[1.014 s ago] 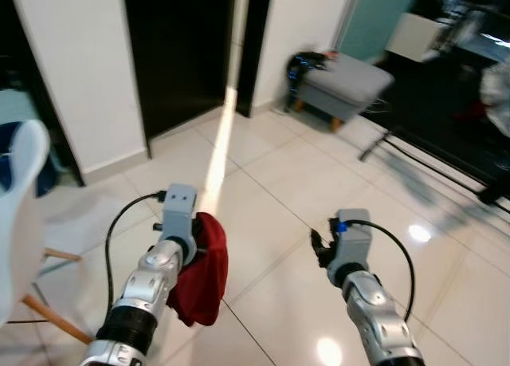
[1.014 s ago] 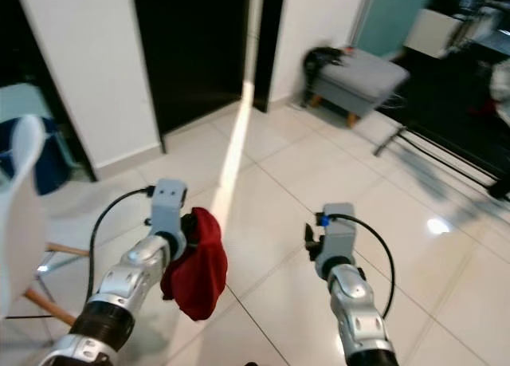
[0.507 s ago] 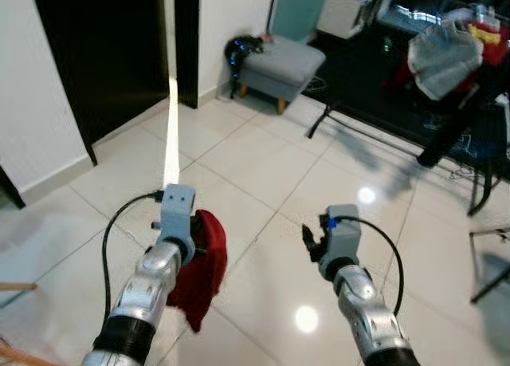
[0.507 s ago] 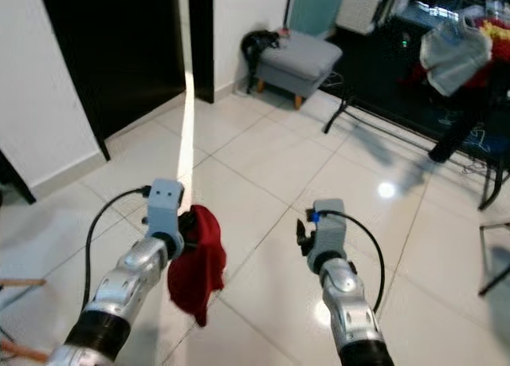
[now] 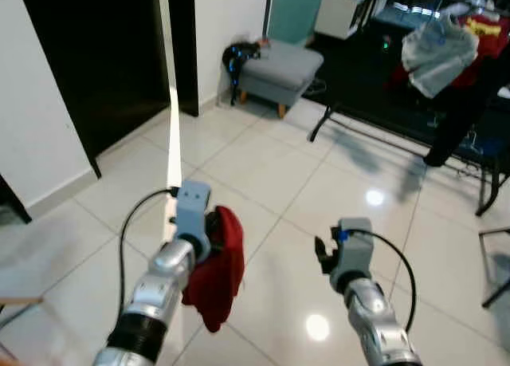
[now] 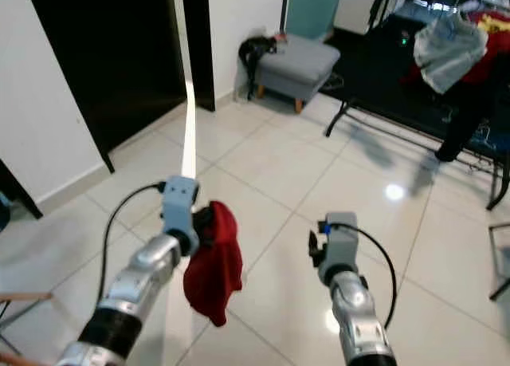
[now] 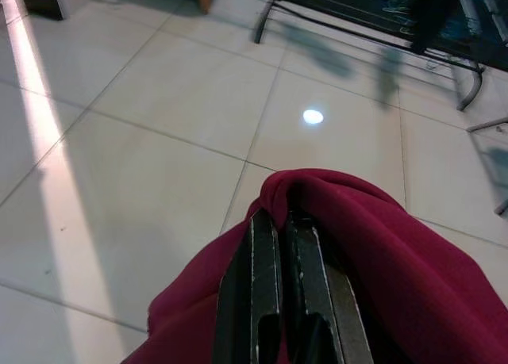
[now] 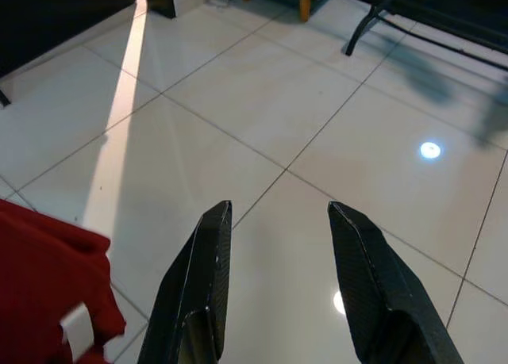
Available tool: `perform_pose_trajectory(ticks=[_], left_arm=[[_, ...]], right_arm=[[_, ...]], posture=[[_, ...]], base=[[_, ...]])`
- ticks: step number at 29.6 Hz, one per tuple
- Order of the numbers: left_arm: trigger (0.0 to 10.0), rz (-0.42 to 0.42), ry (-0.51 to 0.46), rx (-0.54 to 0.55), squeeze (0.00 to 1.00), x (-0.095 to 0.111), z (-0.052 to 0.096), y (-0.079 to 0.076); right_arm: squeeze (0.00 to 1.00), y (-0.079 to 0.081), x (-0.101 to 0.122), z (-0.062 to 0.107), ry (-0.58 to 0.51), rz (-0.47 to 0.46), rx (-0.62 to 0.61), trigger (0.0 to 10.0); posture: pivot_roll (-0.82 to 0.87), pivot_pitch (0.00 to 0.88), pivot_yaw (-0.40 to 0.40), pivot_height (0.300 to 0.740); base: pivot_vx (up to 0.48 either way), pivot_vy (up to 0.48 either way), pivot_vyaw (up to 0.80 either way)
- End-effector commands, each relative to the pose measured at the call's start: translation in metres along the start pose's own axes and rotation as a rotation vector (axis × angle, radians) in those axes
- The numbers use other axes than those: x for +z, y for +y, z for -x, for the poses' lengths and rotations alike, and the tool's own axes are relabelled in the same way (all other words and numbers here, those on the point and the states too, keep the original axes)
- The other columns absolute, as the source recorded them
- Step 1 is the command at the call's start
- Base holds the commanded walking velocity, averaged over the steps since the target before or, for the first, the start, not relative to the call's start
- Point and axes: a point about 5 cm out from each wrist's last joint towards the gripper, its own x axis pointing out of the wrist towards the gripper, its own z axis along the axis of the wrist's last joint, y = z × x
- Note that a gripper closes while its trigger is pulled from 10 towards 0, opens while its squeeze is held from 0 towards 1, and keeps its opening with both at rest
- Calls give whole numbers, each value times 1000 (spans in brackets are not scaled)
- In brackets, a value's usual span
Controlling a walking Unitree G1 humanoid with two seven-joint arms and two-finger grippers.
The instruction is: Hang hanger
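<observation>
While carried low at frame centre, red cloth (image 5: pixel 219 270) pinched in the closed left gripper (image 7: pixel 284 245); right gripper (image 8: pixel 279 277) spread empty; clothes rack (image 5: pixel 406 123) far upper right, nearer the right arm.

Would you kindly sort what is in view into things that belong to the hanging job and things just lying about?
Job in hand:
- red garment, held in the left gripper, its jaws shut
- right gripper, jaws open, carrying nothing
- black rack with clothes

Lying about:
- grey footstool
- dark doorway
</observation>
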Motion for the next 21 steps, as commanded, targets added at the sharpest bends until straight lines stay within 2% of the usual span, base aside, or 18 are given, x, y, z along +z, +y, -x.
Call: perform_pose_trajectory(ticks=[1, 4, 15, 21], left_arm=[[10000, 8, -8, 1, 0, -2, 2, 1], [10000, 7, -8, 0, 0, -2, 2, 1], [10000, 8, -15, -2, 0, 0, 0, 2], [10000, 10, -13, -3, 0, 0, 0, 2]], right_arm=[[0, 0, -2, 1, 0, -16, -4, 10000], [0, 0, -2, 1, -3, -19, -7, 10000], [0, -1, 0, 1, -20, -30, -17, 10000], [0, -1, 1, 1, -23, -26, -17, 10000]], posture=[[4, 126, -59, 740], [5, 125, -58, 740], [5, 129, -54, 740], [4, 128, -50, 740]], base=[[375, 0, 0], [375, 0, -404], [376, 0, -800], [374, 0, 0]])
